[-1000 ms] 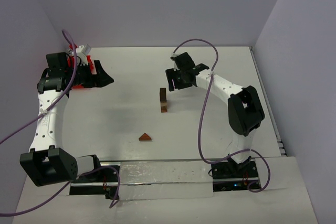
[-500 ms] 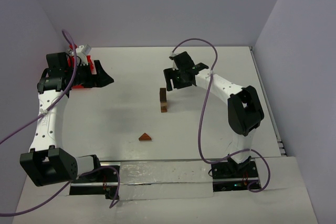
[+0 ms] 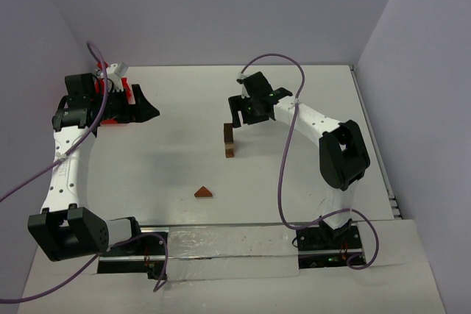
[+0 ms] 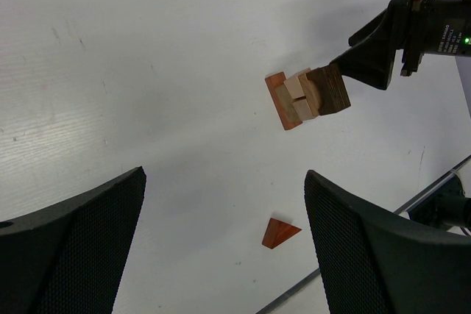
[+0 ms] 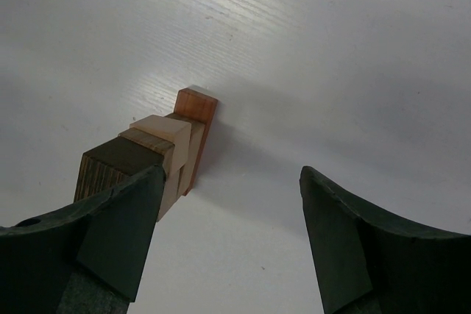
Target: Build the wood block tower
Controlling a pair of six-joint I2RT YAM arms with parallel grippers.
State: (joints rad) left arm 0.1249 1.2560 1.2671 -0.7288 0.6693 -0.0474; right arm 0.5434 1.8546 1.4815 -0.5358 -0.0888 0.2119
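Note:
The wood block tower (image 3: pixel 229 142) stands mid-table, a narrow stack of tan and reddish blocks with a dark brown block (image 5: pixel 109 165) on top. My right gripper (image 3: pixel 243 117) hovers just above and behind it, open, holding nothing. In the right wrist view the tower (image 5: pixel 171 154) rises beside my left finger (image 5: pixel 110 244), not between the jaws (image 5: pixel 228 218). A reddish triangular wedge (image 3: pixel 204 193) lies loose nearer the bases, also in the left wrist view (image 4: pixel 280 232). My left gripper (image 3: pixel 147 104) stays open and empty at the far left, looking towards the tower (image 4: pixel 305 97).
A red plastic tray (image 3: pixel 110 117) sits at the far left under the left arm. The table's right edge (image 3: pixel 372 137) runs behind the right arm. A metal rail (image 3: pixel 228 242) spans the near edge between the bases.
The right gripper's jaws have spread wider and it has drifted slightly back and left above the tower. The tower, the wedge and the left arm have not moved.

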